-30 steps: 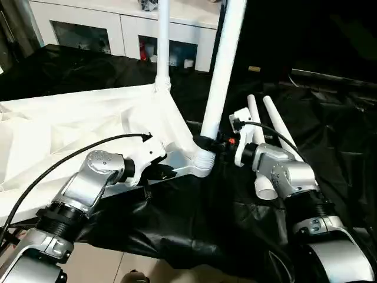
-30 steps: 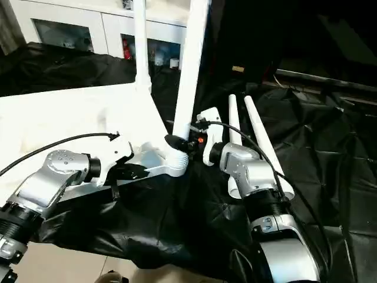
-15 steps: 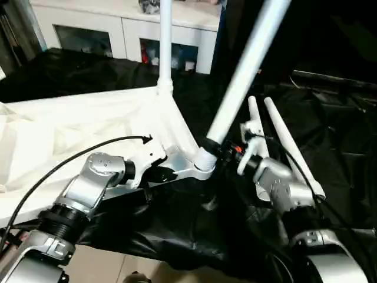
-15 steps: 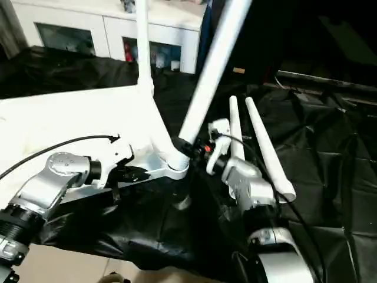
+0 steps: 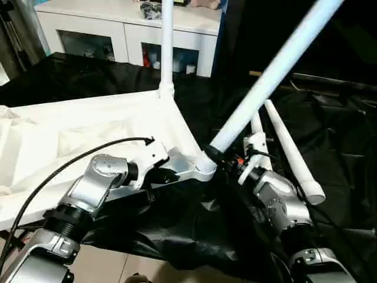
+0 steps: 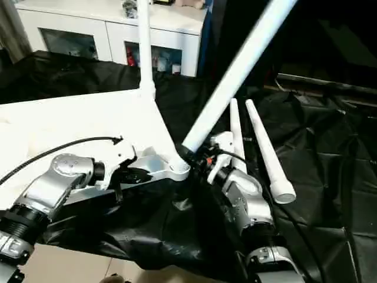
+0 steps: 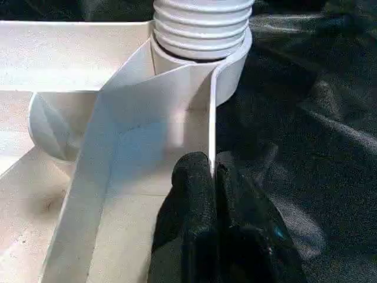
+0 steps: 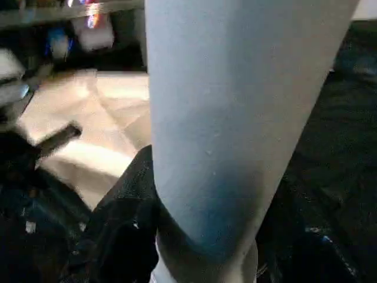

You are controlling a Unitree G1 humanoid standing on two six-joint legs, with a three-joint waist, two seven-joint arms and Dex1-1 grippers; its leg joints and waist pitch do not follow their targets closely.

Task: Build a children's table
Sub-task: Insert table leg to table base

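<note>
The white table top (image 5: pixel 88 130) lies upside down on black cloth, ribbed side up. One leg (image 5: pixel 166 47) stands upright in its far corner. My left gripper (image 7: pixel 212 168) is shut on the thin rim wall beside the near corner socket (image 5: pixel 204 169). A second leg (image 5: pixel 271 76) has its threaded end (image 7: pixel 203 29) in that socket and leans steeply to the right. My right gripper (image 5: pixel 221 158) is shut around this leg just above the socket, one black finger (image 8: pixel 126 236) curling round it. Two loose legs (image 5: pixel 288 153) lie side by side on the cloth behind my right arm.
A white cabinet with glass doors (image 5: pixel 118 35) stands behind the table top. Crumpled black cloth (image 5: pixel 177 230) covers the work area and drops to a pale floor (image 5: pixel 106 262) at the front. A black cable (image 5: pixel 70 162) arcs over my left forearm.
The leg in my right gripper has swung from nearly upright to a strong lean to the right, its foot staying at the socket. My right wrist turned with it. The left gripper kept its hold.
</note>
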